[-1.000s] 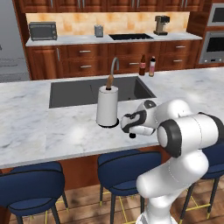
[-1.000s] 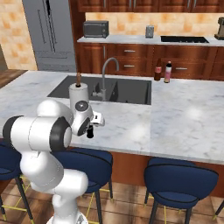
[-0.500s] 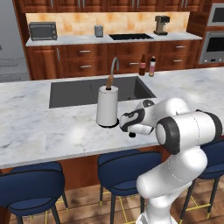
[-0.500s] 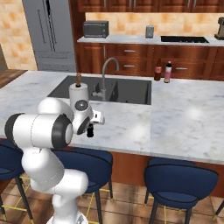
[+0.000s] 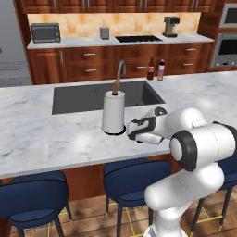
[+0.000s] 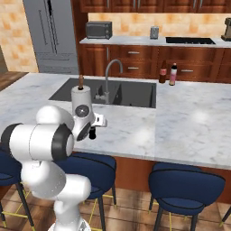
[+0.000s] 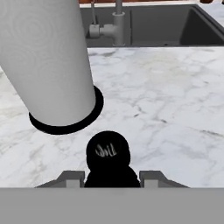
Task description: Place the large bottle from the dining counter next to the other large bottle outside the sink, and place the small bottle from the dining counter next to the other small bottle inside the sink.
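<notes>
Small bottle: tiny all-black bottle point(image 7: 107, 153) is held just above the white grey-veined marble dining counter point(image 5: 55, 139), just beside the white paper-towel roll on its dark round base point(image 5: 113, 112), on the side away from the sink.
Gripper: two-finger gripper point(image 7: 111, 177) sits low at the small bottle; in the hand view the fingertips point(image 7: 72, 176) flank the bottle's body on either side. They hold it.
Sink: wide dark grey rectangular basin point(image 5: 78, 97) with a curved chrome faucet point(image 6: 110, 76) lies just beyond the paper-towel roll.
Large bottles: brown glass bottle with a long neck point(image 5: 151, 69) and pale pink dark-capped bottle point(image 5: 161, 71) stand side by side, well beyond the sink from the roll, on the far edge of the same counter.
Step in hand: seemingly the lift of the small bottle; the large-bottle half looks done.
Next move: keep hold of the bottle, lift straight up clear of the roll, carry it over the roll into the basin; the roll and faucet are the obstacles.
</notes>
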Tool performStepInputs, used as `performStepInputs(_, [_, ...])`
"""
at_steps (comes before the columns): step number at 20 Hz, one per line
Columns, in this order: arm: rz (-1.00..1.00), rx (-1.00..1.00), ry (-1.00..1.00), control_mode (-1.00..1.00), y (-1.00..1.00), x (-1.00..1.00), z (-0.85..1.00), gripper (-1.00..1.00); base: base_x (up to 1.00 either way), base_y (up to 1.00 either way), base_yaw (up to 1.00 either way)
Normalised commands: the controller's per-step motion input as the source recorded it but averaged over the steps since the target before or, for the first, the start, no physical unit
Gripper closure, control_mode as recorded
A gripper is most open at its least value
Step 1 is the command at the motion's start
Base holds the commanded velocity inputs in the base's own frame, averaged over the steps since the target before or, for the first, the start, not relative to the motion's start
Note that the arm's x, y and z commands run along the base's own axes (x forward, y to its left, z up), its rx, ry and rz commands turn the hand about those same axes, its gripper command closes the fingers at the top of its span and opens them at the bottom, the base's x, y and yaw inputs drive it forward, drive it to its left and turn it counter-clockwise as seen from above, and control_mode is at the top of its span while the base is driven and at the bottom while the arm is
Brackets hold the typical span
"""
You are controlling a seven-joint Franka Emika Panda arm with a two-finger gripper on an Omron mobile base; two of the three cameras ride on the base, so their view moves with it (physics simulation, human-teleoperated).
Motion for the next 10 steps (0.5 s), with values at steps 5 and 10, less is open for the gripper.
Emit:
performStepInputs(5, [0.00,0.00,0.00,-1.00,0.01,-0.06,0.26,1.00,0.00,0.00,0.00])
performStepInputs(10, [0.00,0.00,0.00,-1.00,0.01,0.00,0.12,1.00,0.00,0.00,0.00])
